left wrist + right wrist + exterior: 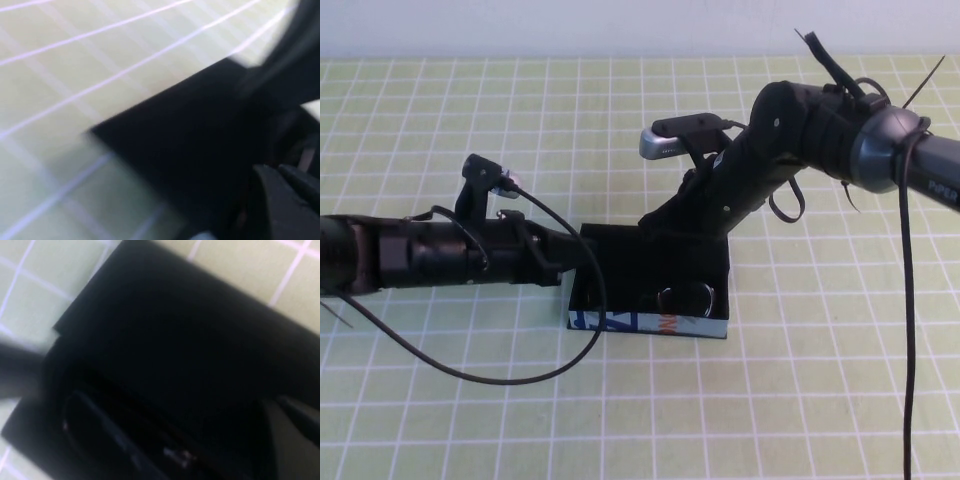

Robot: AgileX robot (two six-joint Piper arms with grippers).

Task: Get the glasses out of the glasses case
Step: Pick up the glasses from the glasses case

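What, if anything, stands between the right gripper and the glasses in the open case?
Nothing visible does. The glasses case is open, with the glasses lying exposed inside. The right gripper reaches down over the case's far side; the left gripper sits at its left end, beside that path rather than across it.

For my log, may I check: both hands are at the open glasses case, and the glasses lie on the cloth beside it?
Not quite: the high view shows the glasses inside the glasses case, not on the cloth. The left hand and the right hand are indeed both at the open case.
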